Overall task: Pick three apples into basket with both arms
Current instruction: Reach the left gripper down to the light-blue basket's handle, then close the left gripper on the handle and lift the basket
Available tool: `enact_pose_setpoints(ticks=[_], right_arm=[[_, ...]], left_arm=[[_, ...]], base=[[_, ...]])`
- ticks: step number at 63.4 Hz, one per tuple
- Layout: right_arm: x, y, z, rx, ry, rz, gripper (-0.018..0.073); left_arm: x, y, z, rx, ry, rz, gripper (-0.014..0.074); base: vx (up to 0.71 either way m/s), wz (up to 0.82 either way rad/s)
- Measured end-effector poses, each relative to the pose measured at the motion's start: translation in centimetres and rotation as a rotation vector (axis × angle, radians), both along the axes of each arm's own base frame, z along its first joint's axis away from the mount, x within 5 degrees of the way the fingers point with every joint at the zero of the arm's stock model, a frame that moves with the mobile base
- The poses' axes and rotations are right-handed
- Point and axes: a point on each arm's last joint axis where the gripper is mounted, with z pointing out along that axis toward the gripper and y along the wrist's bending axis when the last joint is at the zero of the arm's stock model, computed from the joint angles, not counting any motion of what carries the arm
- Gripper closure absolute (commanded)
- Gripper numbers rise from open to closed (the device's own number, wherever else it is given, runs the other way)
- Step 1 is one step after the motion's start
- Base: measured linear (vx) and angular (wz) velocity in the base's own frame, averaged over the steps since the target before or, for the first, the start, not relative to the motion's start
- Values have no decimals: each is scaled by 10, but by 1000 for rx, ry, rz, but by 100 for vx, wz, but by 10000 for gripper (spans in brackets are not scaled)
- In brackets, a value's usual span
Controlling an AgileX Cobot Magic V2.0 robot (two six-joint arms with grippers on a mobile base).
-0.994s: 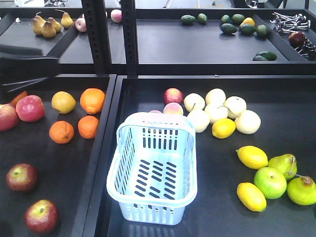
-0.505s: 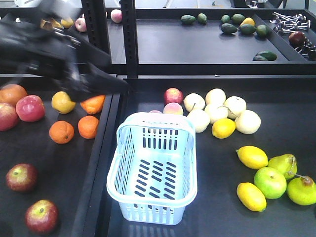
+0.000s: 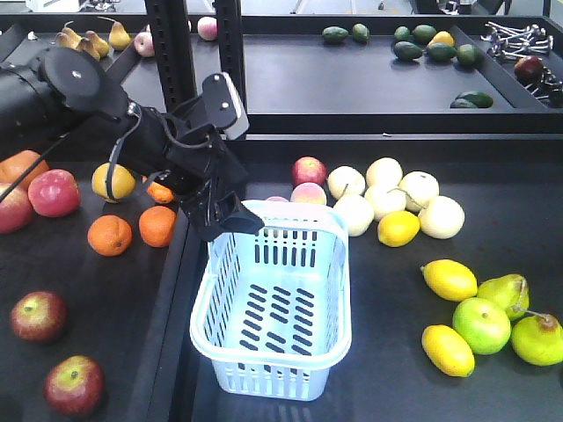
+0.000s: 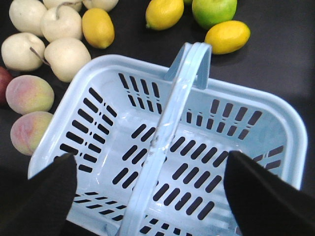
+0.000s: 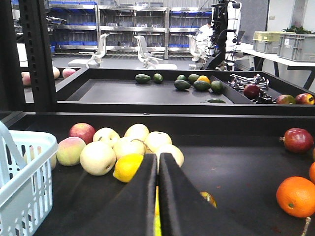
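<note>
The pale blue basket (image 3: 274, 376) stands empty in the middle tray. It also shows in the left wrist view (image 4: 276, 106) and at the left edge of the right wrist view (image 5: 19, 169). Two dark red apples (image 3: 38, 316) (image 3: 73, 385) lie in the left tray's front corner. Another red apple (image 3: 309, 170) lies behind the basket. My left gripper (image 3: 230, 218) (image 4: 152, 194) hangs open and empty over the basket's far left corner, its fingers astride the handle (image 4: 173, 105). My right gripper (image 5: 157, 162) is shut and low over the tray; it is out of the front view.
Oranges (image 3: 158, 225) and pink-red apples (image 3: 53, 192) lie under the left arm. Pale pears (image 3: 387, 198), lemons (image 3: 449, 280) and a green apple (image 3: 481, 325) lie right of the basket. Black rack posts (image 3: 230, 61) stand behind, with an upper shelf of avocados (image 3: 407, 50).
My left arm has swung in from the left edge across the left tray, and its open gripper now hangs over the basket's far left corner. The fruit and basket have not moved.
</note>
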Motion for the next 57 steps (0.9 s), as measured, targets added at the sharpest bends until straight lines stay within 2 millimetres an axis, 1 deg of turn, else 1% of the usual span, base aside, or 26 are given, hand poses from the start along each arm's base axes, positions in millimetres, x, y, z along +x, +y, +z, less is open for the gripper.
enact_pose_setpoints(ticks=[25,32,38,45,52,57], right_arm=[[0,0,0,0,0,0,564],[0,0,0,0,0,0,564],[0,0,0,0,0,0,564],[0,0,0,0,0,0,564],[0,0,0,0,0,0,564],[0,0,0,0,0,0,564]], left_arm=[[13,-4,-25,23,24,9,22],[17,-5,-37,35,48,6,22],[22,-7,-51,47,81,5,22],[24,-8,-62,56,103,4,22],[26,-8,-66,60,112,3,55],[26,-8,-67,61,113,3,117]], base=[[0,0],[0,0],[0,0],[0,0],[0,0],[0,0]])
